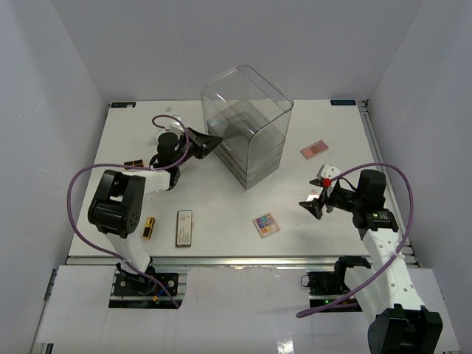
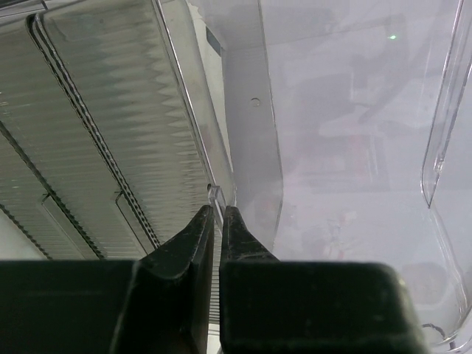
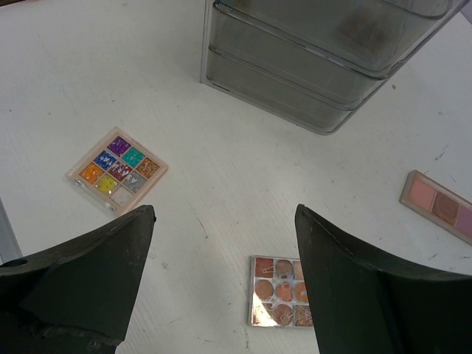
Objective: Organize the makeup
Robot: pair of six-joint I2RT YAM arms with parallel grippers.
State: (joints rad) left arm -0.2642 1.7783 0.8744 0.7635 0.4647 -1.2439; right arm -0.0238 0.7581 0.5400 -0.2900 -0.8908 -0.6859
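My left gripper (image 1: pixel 212 141) is at the left side of the clear drawer box (image 1: pixel 247 125). In the left wrist view its jaws (image 2: pixel 217 211) are pinched on a thin clear lid edge (image 2: pixel 215 193). My right gripper (image 1: pixel 313 206) is open and empty above the table. In the right wrist view it (image 3: pixel 225 214) hovers over a pinkish square palette (image 3: pixel 280 291), with the multicolour square palette (image 3: pixel 118 168) to its left and the pink flat compact (image 3: pixel 442 209) to its right. The long beige-brown palette (image 1: pixel 184 227) and gold lipstick tube (image 1: pixel 149 227) lie at the front left.
The multicolour palette (image 1: pixel 265 223) lies front of centre and the pink compact (image 1: pixel 313 150) right of the box. A small dark item (image 1: pixel 134 164) lies at the left. White walls enclose the table.
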